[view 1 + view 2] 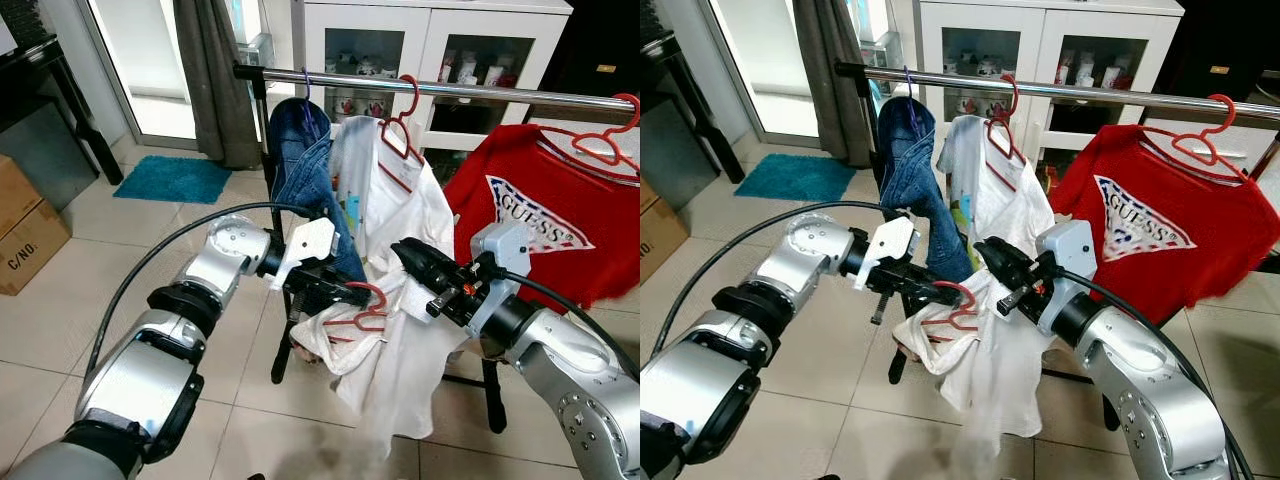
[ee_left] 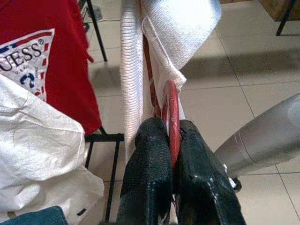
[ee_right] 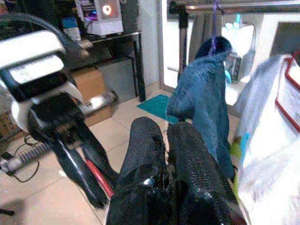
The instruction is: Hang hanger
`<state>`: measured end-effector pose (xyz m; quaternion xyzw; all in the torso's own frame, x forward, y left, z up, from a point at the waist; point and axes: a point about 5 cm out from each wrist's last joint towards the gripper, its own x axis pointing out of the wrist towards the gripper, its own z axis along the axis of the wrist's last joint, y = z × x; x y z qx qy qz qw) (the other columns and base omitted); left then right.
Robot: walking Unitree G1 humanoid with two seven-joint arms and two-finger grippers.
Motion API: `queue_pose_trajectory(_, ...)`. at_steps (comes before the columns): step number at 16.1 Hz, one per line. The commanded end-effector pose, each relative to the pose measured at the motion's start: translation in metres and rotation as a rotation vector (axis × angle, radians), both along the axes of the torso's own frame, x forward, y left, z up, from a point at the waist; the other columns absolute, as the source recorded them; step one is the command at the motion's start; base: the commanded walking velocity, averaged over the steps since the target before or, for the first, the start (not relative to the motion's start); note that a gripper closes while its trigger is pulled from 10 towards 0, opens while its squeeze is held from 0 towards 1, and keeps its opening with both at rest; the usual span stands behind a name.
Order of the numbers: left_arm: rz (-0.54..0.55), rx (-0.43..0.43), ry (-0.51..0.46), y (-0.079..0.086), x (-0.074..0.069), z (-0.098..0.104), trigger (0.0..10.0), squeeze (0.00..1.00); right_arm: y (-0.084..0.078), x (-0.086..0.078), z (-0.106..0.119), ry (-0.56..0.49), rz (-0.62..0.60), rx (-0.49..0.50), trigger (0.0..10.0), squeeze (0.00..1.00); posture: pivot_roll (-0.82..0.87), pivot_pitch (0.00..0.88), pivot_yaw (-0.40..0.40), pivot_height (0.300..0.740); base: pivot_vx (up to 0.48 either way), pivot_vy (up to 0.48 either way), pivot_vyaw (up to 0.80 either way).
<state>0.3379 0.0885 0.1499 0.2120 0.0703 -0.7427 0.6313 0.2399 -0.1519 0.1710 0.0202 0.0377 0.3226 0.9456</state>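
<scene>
Carrying white cloth, red hanger [image 1: 362,312] curves thinly.

Rail [image 1: 470,92] has bare stretch between white shirt's hanger [image 1: 400,130] and red shirt's hanger [image 1: 610,135]. Jeans [image 1: 305,170] and white shirt [image 1: 400,210] crowd rail's left end. Cabinet [image 1: 430,50] stands close behind.

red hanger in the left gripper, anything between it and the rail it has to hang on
The red hanger, pinched in the left gripper, hangs low. Above it, the white shirt and jeans crowd the metal rail; the bare stretch right of the shirt looks open.
</scene>
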Motion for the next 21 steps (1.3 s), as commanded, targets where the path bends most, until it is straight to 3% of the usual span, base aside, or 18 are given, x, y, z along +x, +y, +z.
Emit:
queue_pose_trajectory(1,-0.005,0.005,-0.038,0.002,0.004,0.013,0.0,0.00,-0.006,0.001,-0.002,0.021,-0.032,0.009,10.0,1.00,-0.20,0.000,0.039,0.740,0.000,0.000,0.00)
queue_pose_trajectory(5,0.009,0.025,-0.045,0.010,0.007,0.019,0.0,0.00,-0.002,-0.004,0.001,0.025,0.032,0.046,10.0,1.00,-0.20,0.000,0.036,0.740,0.000,0.000,0.00)
queue_pose_trajectory(8,0.012,0.039,-0.048,0.014,0.008,0.022,0.0,0.00,-0.003,-0.007,0.000,0.031,0.075,0.002,10.0,1.00,-0.20,0.000,0.032,0.740,0.000,0.000,0.00)
queue_pose_trajectory(10,0.000,0.044,-0.050,0.015,0.008,0.024,0.0,0.00,-0.006,-0.007,0.001,0.016,0.094,-0.048,10.0,1.00,-0.20,0.000,0.032,0.740,0.000,0.000,0.00)
queue_pose_trajectory(14,-0.088,0.105,-0.068,0.020,0.005,0.033,0.0,0.00,0.003,-0.009,-0.002,-0.045,0.299,-0.253,10.0,1.00,-0.19,0.000,0.033,0.740,0.000,0.000,0.00)
queue_pose_trajectory(16,-0.111,0.124,-0.082,0.019,0.004,0.038,0.0,0.00,0.009,-0.006,-0.004,-0.059,0.327,-0.272,10.0,1.00,-0.19,0.000,0.033,0.740,0.000,0.000,0.00)
queue_pose_trajectory(17,-0.121,0.130,-0.095,0.017,0.004,0.042,0.0,0.00,0.014,-0.001,-0.004,-0.074,0.344,-0.297,10.0,0.49,-0.19,0.000,0.031,0.740,0.000,0.000,0.00)
queue_pose_trajectory(18,-0.124,0.131,-0.098,0.017,0.004,0.044,0.0,0.00,0.016,0.000,-0.004,-0.080,0.355,-0.309,10.0,0.49,-0.19,0.000,0.031,0.740,0.000,0.000,0.00)
queue_pose_trajectory(19,-0.131,0.142,-0.105,0.016,0.003,0.048,0.0,0.00,0.022,0.004,-0.005,-0.075,0.391,-0.317,10.0,0.00,-0.18,0.000,0.029,0.740,0.000,0.000,0.00)
queue_pose_trajectory(21,-0.135,0.159,-0.116,0.016,0.005,0.051,0.0,0.00,0.027,0.008,-0.009,-0.035,0.441,-0.339,10.0,0.00,-0.18,0.000,0.028,0.740,0.000,0.000,0.00)
